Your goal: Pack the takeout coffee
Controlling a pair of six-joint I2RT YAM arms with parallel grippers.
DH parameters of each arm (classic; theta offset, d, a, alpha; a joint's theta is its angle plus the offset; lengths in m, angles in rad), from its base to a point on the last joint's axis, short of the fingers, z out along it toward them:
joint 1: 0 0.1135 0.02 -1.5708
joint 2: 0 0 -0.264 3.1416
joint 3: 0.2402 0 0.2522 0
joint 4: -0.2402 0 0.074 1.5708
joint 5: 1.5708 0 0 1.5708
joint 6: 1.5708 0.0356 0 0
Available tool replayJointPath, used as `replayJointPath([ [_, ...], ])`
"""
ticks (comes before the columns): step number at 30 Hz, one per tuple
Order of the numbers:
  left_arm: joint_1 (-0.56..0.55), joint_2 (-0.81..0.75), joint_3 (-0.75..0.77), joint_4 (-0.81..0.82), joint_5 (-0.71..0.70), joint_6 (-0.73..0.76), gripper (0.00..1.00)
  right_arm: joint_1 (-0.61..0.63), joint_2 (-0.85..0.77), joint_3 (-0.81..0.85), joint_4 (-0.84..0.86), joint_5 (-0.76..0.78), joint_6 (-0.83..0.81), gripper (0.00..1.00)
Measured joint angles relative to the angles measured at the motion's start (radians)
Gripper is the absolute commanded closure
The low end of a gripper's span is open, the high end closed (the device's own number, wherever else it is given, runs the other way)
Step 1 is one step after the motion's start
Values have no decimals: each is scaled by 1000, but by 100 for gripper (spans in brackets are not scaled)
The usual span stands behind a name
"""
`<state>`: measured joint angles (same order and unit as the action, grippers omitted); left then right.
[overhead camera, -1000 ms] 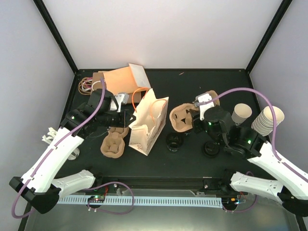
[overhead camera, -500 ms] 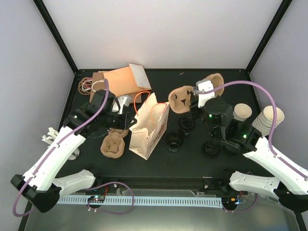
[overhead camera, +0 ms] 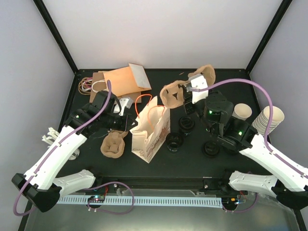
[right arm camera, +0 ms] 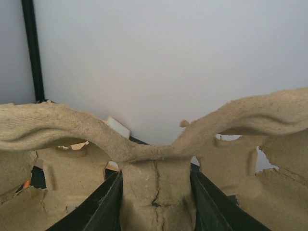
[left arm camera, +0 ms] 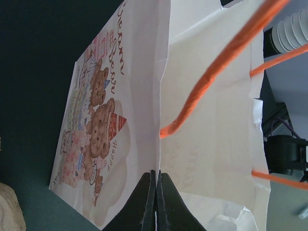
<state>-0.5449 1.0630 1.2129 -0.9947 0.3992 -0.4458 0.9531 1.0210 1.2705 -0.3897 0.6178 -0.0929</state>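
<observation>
Two tools worked: left tool [left arm camera: 156,192] clamped the rim of the paper bag [overhead camera: 151,127]; right tool [right arm camera: 155,192] gripped the pulp carrier [overhead camera: 174,94] at one o'clock, likely due for lowering inside; the takeout coffee [overhead camera: 242,111] stood at three o'clock.

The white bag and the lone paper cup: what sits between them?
In the top view, black round lids lie between bag and cup, and the right arm crosses over, its claw holding a pulp cup tray.
</observation>
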Motion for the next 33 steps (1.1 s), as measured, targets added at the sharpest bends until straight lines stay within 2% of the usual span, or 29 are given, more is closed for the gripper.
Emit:
replayJointPath([
  [7,0,0,-6,-2,11,8,98,0,45,-4,79,-108,-50,61],
  [22,0,-1,-7,-3,31,9,99,0,124,-100,400,-104,-187,63],
  [27,0,-8,-21,-1,33,8,98,0,149,-109,412,-144,-183,63],
  [33,0,-26,-42,10,34,0,98,6,79,-184,389,-211,-135,63],
])
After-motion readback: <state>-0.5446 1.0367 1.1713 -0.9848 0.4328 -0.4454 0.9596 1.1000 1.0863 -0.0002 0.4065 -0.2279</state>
